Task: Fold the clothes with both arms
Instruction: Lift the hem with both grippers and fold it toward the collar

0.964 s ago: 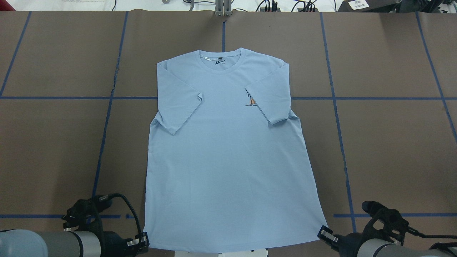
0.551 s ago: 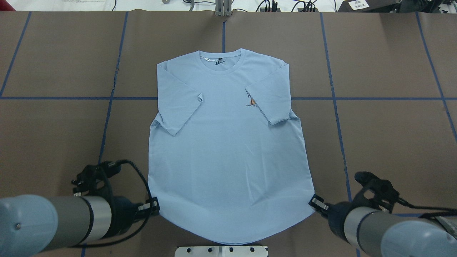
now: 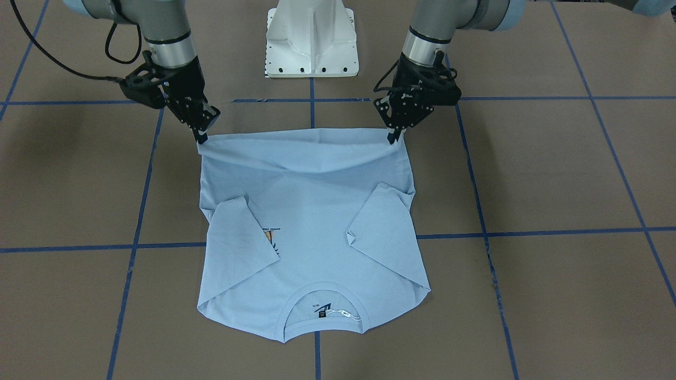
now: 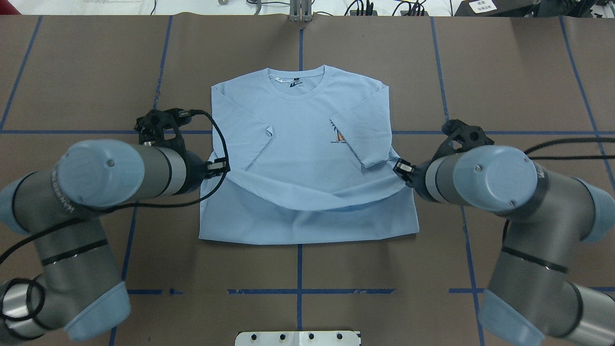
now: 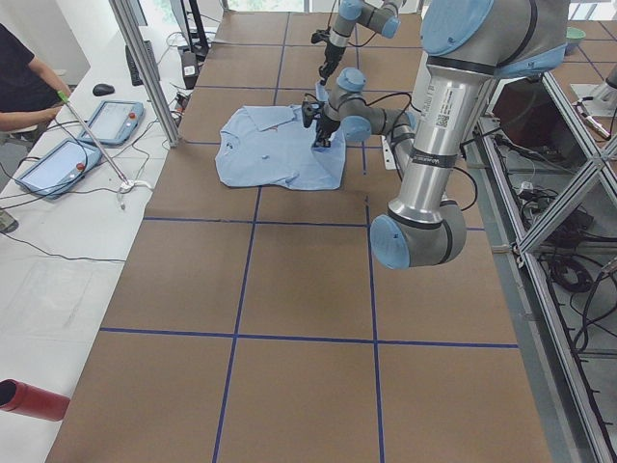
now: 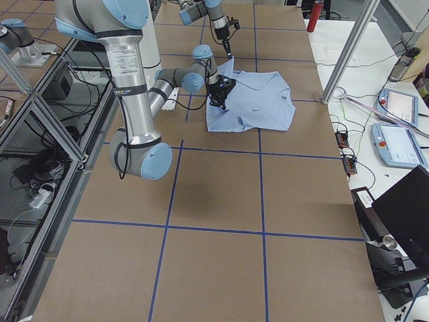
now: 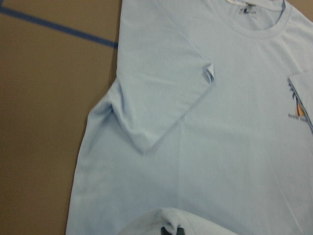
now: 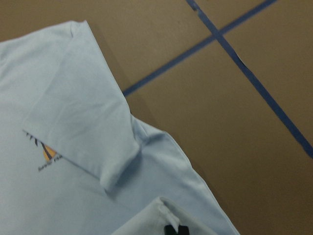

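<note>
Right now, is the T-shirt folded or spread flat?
Partly folded: T-shirt sleeves lie tucked onto the chest; left gripper and right gripper hold the hem lifted over the lower half.

— What do we see around the left gripper (image 3: 392, 138) and the right gripper (image 3: 201, 138)?
— A brown table (image 4: 528, 72) crossed by blue tape lines (image 4: 450, 144) lies under both; a white pedestal base (image 3: 311, 39) stands behind them, midway between the 2.
— And farther off?
— Well beyond them, we spot 2 blue-edged tablets (image 5: 58, 164) on a white bench (image 5: 58, 251), a person in black (image 5: 24, 87) beside it.
</note>
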You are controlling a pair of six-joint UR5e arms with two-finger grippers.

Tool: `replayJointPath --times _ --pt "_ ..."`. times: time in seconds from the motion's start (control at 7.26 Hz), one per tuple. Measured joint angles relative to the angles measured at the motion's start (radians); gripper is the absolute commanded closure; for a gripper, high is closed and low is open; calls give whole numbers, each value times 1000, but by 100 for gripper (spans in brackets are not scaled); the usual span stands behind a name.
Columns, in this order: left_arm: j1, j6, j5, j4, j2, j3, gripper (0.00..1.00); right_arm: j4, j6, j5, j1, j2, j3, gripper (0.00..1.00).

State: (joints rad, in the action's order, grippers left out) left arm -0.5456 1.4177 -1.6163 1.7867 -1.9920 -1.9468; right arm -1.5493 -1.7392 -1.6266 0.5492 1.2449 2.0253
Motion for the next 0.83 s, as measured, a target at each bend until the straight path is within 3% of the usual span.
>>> replayJointPath --times 0.55,0.83 --pt "-186 -122 4 281 -168 466 100 29 151 -46 197 -320 -492 100" --pt "-216 -130 32 380 -236 627 100 121 160 -50 230 -418 -690 100"
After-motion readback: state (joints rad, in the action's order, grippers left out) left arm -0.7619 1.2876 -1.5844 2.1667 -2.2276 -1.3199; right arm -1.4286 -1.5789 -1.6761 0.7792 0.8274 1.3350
